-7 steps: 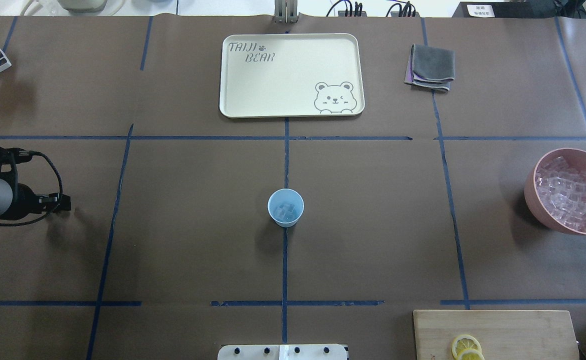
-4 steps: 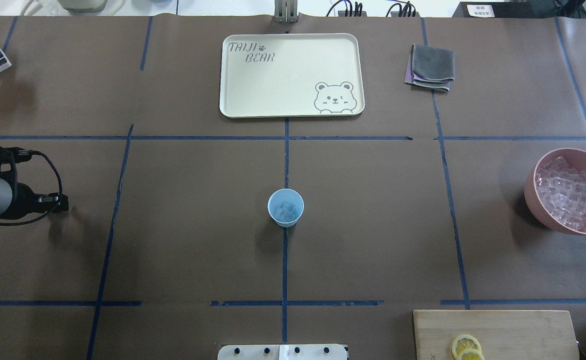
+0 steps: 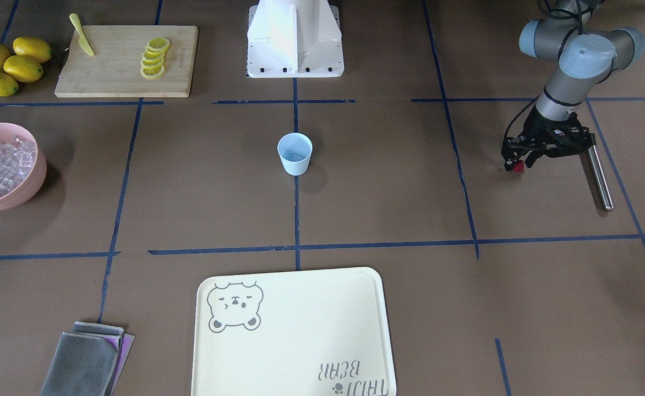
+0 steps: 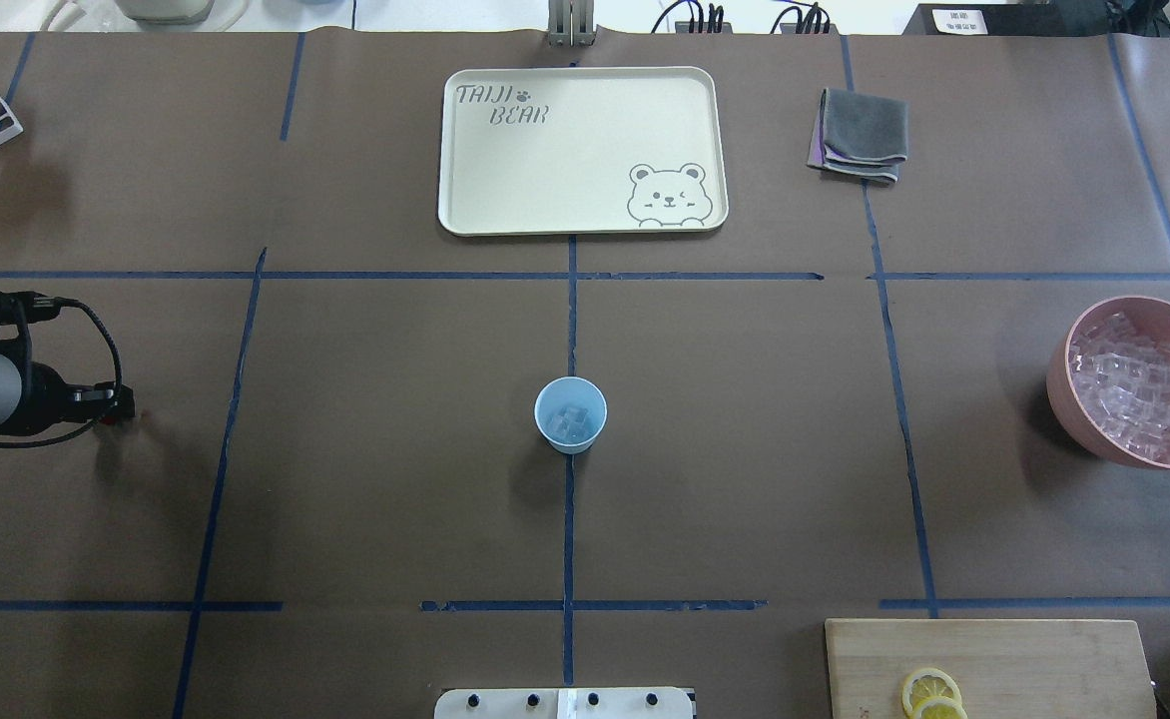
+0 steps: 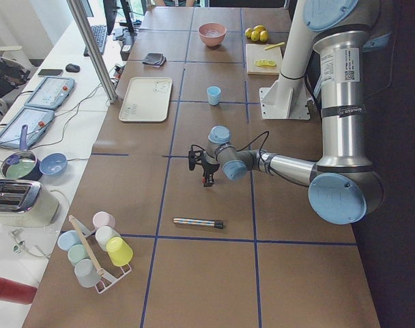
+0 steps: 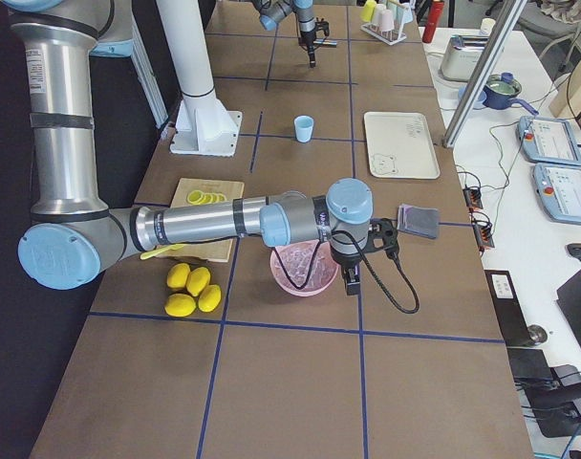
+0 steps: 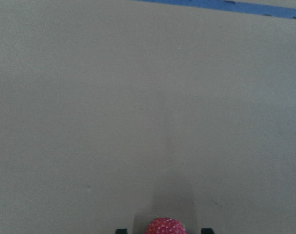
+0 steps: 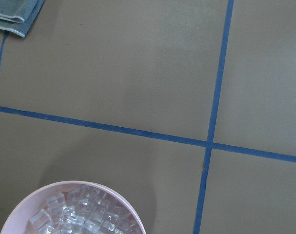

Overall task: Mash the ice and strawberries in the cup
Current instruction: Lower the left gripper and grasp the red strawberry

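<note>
The pale blue cup (image 4: pixel 570 414) stands at the table's middle, also in the front view (image 3: pixel 295 153). A few clear ice cubes (image 4: pixel 572 422) lie in it. My left gripper (image 3: pixel 515 161) hangs low over the table far to the cup's left, and it is part open around a small dark red strawberry (image 3: pixel 517 168). The strawberry (image 7: pixel 165 227) shows between the fingertips at the left wrist view's bottom edge. My right gripper (image 6: pixel 352 280) hangs by the pink bowl; I cannot tell if it is open or shut.
A pink bowl (image 4: pixel 1062 384) full of ice stands at the right edge. A metal rod (image 3: pixel 598 176) lies beside my left gripper. A cream tray (image 4: pixel 465 215) and a folded grey cloth (image 4: pixel 859 135) lie at the back. A cutting board (image 3: pixel 108 77) with lemon slices and whole lemons (image 3: pixel 9 66) are near the robot.
My left arm has drawn back slightly toward the table's left edge. The cup and everything else have stayed still.
</note>
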`<state>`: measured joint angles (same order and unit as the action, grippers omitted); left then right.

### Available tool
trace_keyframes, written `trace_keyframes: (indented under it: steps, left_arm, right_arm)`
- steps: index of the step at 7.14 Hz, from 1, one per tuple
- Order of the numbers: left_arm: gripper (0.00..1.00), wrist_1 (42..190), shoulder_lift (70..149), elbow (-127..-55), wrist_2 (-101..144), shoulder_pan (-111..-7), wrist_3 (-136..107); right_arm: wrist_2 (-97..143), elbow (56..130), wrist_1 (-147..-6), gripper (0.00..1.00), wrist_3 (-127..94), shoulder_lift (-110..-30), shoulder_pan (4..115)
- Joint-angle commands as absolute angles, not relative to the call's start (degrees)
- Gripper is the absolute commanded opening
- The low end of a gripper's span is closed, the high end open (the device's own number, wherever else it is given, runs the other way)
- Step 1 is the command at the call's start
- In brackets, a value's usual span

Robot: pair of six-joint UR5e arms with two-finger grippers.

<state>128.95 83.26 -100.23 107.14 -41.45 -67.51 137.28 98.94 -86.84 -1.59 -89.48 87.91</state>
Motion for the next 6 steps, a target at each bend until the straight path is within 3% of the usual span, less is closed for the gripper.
trace_keyframes:
  steps: [1,2,4,6]
  left_arm:
    - [0.60,128.94,83.76,-100.20,107.14,-41.57,-67.59]
    - [0.49,128.85,83.85,-100.20,107.23,-41.57,-67.59]
    - [0.16,128.85,83.85,-100.20,107.05,-41.83,-67.59]
    - [0.00,127.72,83.85,-101.50,106.78,-43.93,-67.41]
  right_arm:
    - [137.29,98.96,-86.84,0.99,-1.58,-89.56,87.98]
    - [137.29,98.96,-86.84,0.99,-1.58,-89.56,88.07]
    - [137.46,98.96,-86.75,0.99,-1.49,-89.82,88.33]
    - [137.81,99.05,-86.75,0.99,-1.49,-90.44,88.33]
